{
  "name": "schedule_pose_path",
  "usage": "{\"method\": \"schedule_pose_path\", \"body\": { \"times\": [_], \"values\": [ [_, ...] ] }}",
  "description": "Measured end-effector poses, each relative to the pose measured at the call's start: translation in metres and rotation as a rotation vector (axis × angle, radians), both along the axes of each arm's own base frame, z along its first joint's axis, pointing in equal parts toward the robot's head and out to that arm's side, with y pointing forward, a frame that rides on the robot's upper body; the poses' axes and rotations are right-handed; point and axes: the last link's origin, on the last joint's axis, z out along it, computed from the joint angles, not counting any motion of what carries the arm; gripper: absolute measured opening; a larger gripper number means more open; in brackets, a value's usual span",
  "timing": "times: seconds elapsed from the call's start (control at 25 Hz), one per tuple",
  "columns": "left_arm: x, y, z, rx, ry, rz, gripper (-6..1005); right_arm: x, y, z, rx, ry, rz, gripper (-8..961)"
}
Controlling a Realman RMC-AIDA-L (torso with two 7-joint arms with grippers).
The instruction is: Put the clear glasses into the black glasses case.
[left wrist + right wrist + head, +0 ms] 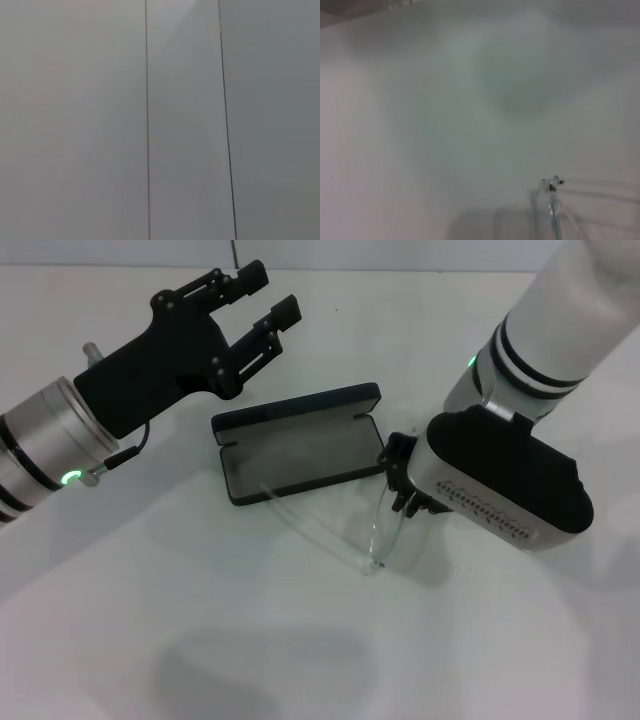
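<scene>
Clear glasses (340, 530) lie on the white worktop (200, 640) at frame centre, one arm reaching into the open black glasses case (300, 445); no lettering is readable. Right end effector (402, 485) touches the glasses, finger state indiscernible. Left end effector (262, 295) hovers upper left, fingers apart.

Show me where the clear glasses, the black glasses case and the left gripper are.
clear glasses (375, 540): head view, on the curved lens.
black glasses case (300, 452): head view, on the grey lining of the open tray.
left gripper (272, 292): head view, midway between its open fingertips.
</scene>
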Motion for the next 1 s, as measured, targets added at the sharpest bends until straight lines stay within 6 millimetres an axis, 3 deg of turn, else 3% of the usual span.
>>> {"method": "schedule_pose_path", "body": {
  "times": [0.28,0.56,0.8,1.0],
  "values": [
    [0.0,0.0,0.001,-0.023,-0.017,0.008,478,0.006,-0.001,0.021,0.107,0.125,-0.041,46],
    [0.002,0.005,0.015,-0.105,-0.085,0.041,478,0.029,-0.005,0.043,0.284,0.448,-0.154,48],
    [0.01,0.007,0.021,-0.11,-0.08,-0.007,478,0.058,-0.009,0.043,0.419,0.724,-0.307,50],
    [0.015,0.01,0.027,-0.123,-0.07,-0.032,478,0.07,-0.01,0.04,0.406,0.917,-0.402,52]
  ]
}}
